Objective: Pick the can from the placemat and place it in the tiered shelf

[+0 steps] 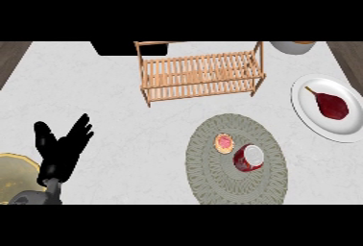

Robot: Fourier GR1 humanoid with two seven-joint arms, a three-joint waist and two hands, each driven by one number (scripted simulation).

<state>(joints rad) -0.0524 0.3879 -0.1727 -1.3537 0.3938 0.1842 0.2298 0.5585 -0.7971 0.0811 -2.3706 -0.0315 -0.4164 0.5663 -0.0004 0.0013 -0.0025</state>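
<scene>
One hand (62,149) visible, 8 o'clock, fingers spread, resting — can (248,158) untouched on placemat (212,182); shelf (200,72) at 12 o'clock.

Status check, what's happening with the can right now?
Left robot hand open, resting lower left; right out of view. Can on placemat, untouched. Tiered shelf beyond; nothing between.

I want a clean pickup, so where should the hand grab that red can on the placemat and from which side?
Grip the red can round its side wall, below the pale top. It seems to stand upright, slightly tilted, on the round placemat. Come from the right or front: the small tart sits close at its upper left, blocking that side.
</scene>
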